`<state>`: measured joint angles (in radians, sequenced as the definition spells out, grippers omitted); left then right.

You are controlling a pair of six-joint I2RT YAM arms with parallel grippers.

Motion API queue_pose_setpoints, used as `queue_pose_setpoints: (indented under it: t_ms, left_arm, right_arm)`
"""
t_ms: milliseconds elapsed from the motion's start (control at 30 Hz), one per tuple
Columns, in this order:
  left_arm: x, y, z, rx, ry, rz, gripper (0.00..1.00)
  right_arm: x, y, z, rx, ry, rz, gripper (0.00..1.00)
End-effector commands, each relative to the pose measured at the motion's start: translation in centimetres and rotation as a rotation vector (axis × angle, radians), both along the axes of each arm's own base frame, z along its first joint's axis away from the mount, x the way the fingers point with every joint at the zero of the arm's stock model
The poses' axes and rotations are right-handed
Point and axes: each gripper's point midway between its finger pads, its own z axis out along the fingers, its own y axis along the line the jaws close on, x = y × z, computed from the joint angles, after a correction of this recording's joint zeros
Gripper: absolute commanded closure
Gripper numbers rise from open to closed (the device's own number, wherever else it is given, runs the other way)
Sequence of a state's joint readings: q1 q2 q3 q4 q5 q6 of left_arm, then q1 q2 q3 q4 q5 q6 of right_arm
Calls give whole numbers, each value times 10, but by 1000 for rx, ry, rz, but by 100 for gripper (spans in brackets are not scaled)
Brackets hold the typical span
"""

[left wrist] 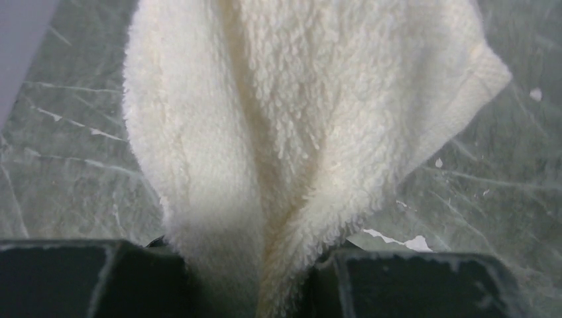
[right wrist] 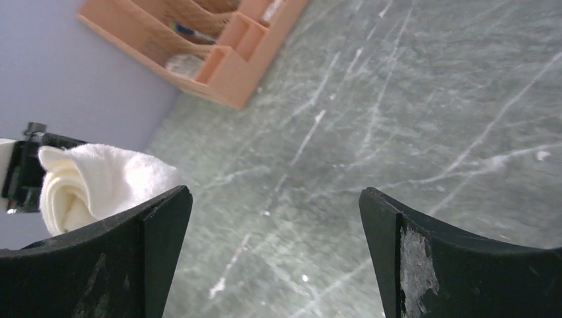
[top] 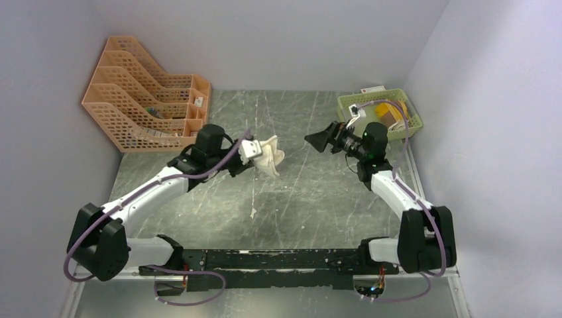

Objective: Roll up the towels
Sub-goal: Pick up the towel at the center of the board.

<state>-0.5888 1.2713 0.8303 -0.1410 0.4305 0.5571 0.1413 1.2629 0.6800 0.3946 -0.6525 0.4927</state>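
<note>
**Cream towel gripped by left arm; right arm's fingers spread and empty**

- Left gripper (top: 254,150): clenched on the cream towel (top: 270,156). In the left wrist view the cloth is pinched between the two dark fingers (left wrist: 73,278) and fans out ahead of them, one hemmed corner sticking out to the right.
- Towel position: mid-table, a little left of centre, at the tip of the left arm, which reaches toward the far side. It is bunched and hangs down from the grip. I cannot tell whether its lower end touches the table (top: 298,199).
- Right wrist view: the towel sits at the left edge, its end curled in loose folds, with the left arm's black clamp just beside it.
- Right gripper (right wrist: 273,193): released, fingers (right wrist: 457,265) wide apart with only bare marbled grey-green tabletop between them. It is on the right side of the table, pointing left toward the towel but well apart from it.
- Surroundings: orange file rack (top: 142,93) at the far left against the wall. Green basket (top: 348,105) in the far right corner, just behind the right gripper. A yellow item (top: 383,110) lies inside it; I cannot tell what it is.
- Only the one towel can be clearly identified in these views.
</note>
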Motion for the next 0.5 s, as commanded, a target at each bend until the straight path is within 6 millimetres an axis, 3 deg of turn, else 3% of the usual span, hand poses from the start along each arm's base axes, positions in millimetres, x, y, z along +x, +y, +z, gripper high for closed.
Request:
queue_pose_setpoints:
  t_ms: [0, 100, 167, 233, 333, 467]
  left_arm:
    - [-2, -1, 49, -210, 105, -4, 93]
    - [-2, -2, 82, -353, 128, -33, 93]
    - [0, -1, 102, -430, 144, -44, 93]
    - [2, 0, 124, -508, 152, -61, 93]
    - [3, -2, 153, -614, 167, -81, 93]
    - [3, -6, 186, -733, 184, -105, 93]
  right_arm:
    - [2, 14, 57, 298, -33, 88, 0]
    - [-28, 19, 105, 444, -307, 90, 0]
    - [-42, 27, 125, 418, -460, 51, 0]
    - [-60, 53, 139, 324, -621, 53, 0]
    - [-89, 77, 155, 315, -783, 93, 0]
    - [-119, 92, 166, 394, -950, 137, 0]
